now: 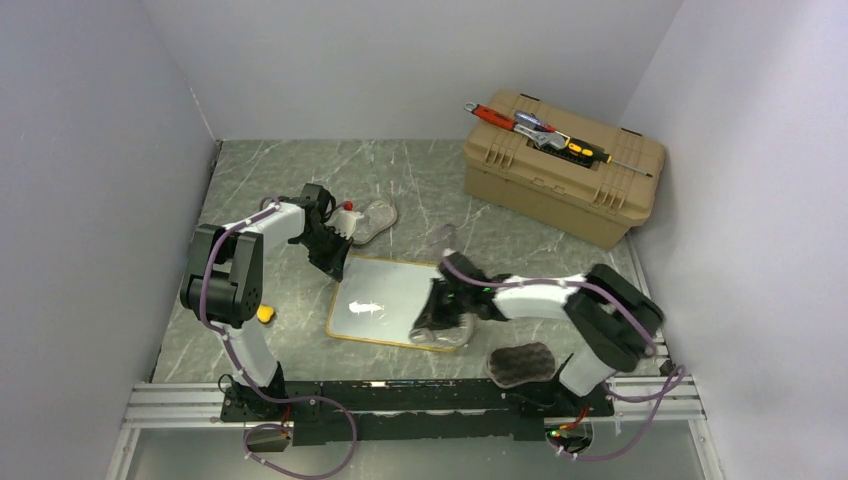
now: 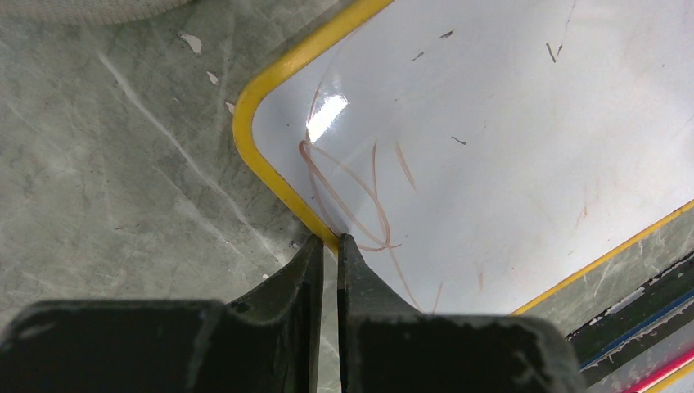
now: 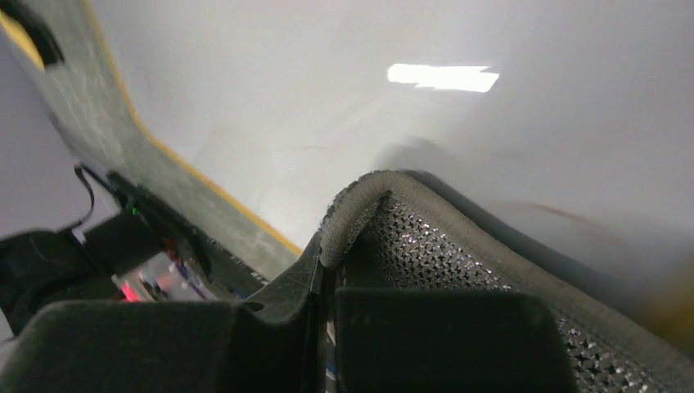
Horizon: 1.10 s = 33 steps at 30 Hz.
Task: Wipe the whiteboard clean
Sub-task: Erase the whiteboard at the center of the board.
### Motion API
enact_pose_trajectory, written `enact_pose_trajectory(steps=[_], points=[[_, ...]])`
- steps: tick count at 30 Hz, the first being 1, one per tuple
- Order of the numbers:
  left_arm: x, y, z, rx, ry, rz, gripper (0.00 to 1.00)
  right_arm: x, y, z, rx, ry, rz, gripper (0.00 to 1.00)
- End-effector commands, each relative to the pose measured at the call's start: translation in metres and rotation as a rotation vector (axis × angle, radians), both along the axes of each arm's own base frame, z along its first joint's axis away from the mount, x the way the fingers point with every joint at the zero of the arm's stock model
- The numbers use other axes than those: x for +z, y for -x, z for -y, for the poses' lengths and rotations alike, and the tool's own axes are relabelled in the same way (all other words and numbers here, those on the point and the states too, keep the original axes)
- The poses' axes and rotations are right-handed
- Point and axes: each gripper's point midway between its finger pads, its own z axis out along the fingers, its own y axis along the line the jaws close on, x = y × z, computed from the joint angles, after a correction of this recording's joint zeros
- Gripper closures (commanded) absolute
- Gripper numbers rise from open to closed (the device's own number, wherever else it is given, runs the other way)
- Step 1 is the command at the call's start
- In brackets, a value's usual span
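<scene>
The whiteboard (image 1: 385,295) lies flat mid-table, glossy white inside a thin yellow frame. Faint red scribbles (image 2: 352,196) loop near one corner, with small dark flecks further in. My left gripper (image 2: 329,240) is shut on the yellow frame at the board's far-left corner, seen from above as the left gripper (image 1: 337,265). My right gripper (image 1: 440,318) is over the board's near-right part, shut on a grey mesh pad (image 3: 458,246). That pad (image 1: 445,325) rests on the white surface (image 3: 327,98).
A tan toolbox (image 1: 562,170) with hand tools on its lid stands at the back right. Another grey pad (image 1: 372,218) and a red-capped marker (image 1: 346,208) lie beyond the board. A dark sponge (image 1: 520,362) sits by the right arm's base, a yellow object (image 1: 265,313) by the left arm.
</scene>
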Motion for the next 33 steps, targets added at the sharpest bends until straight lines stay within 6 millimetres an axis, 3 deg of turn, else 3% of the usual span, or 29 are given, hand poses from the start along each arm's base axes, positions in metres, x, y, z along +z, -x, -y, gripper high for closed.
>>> enact_pose_trajectory(steps=[1, 4, 8, 10, 14, 18, 19, 21, 25, 27, 30, 33], points=[[-0.025, 0.013, -0.014, -0.057, -0.088, -0.031, 0.98, -0.060, 0.016, 0.172, -0.205, 0.504, -0.063, 1.00], [-0.026, 0.013, -0.016, -0.056, -0.091, -0.033, 0.98, -0.050, -0.004, 0.187, -0.253, 0.531, -0.016, 1.00], [-0.027, 0.014, -0.016, -0.054, -0.091, -0.034, 0.98, -0.065, -0.028, 0.175, -0.235, 0.550, -0.028, 1.00], [-0.027, 0.014, -0.016, -0.052, -0.089, -0.037, 0.98, -0.072, -0.043, 0.159, -0.235, 0.523, -0.034, 1.00], [-0.025, 0.013, -0.015, -0.054, -0.088, -0.034, 0.97, -0.071, -0.069, 0.106, -0.187, 0.416, -0.004, 1.00], [-0.026, 0.013, -0.015, -0.054, -0.087, -0.036, 0.98, -0.071, -0.065, 0.060, -0.081, 0.386, 0.012, 1.00], [-0.026, 0.014, -0.015, -0.052, -0.088, -0.039, 0.97, -0.074, -0.060, 0.061, -0.075, 0.391, -0.004, 1.00], [-0.026, 0.015, -0.015, -0.053, -0.086, -0.038, 0.98, -0.076, -0.056, 0.081, -0.108, 0.411, -0.012, 1.00], [-0.025, 0.016, -0.016, -0.058, -0.089, -0.032, 0.97, -0.061, -0.065, 0.156, -0.277, 0.444, 0.001, 1.00], [-0.025, 0.016, -0.016, -0.060, -0.090, -0.033, 0.98, -0.056, -0.066, 0.175, -0.310, 0.450, 0.005, 1.00], [-0.025, 0.016, -0.016, -0.060, -0.086, -0.032, 0.97, -0.059, -0.068, 0.179, -0.312, 0.457, 0.001, 1.00], [-0.025, 0.016, -0.015, -0.057, -0.083, -0.033, 0.98, -0.070, -0.068, 0.152, -0.277, 0.420, -0.019, 1.00]])
